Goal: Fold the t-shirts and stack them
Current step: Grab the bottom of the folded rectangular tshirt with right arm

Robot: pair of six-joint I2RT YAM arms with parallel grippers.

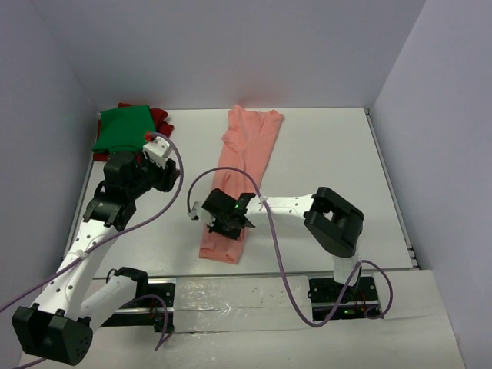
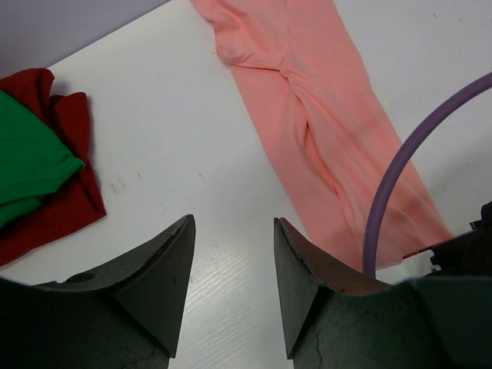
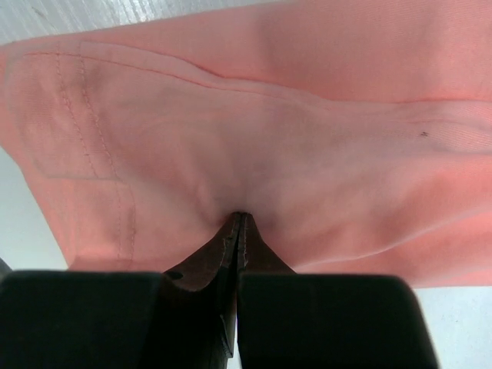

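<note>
Your right gripper clenches the near end of the salmon-pink cloth t-shirt — a half-folded strip, unstacked. Left of it: your left gripper, released; bright green folded t-shirt atop dark red t-shirt.

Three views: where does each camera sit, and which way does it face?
Top: above and behind, facing down on the table; left arm and right arm show.
Left wrist: faces down past the open left hand at table.
Right wrist: faces the pink shirt, pinched by the shut right hand.
All share the pink shirt.
</note>
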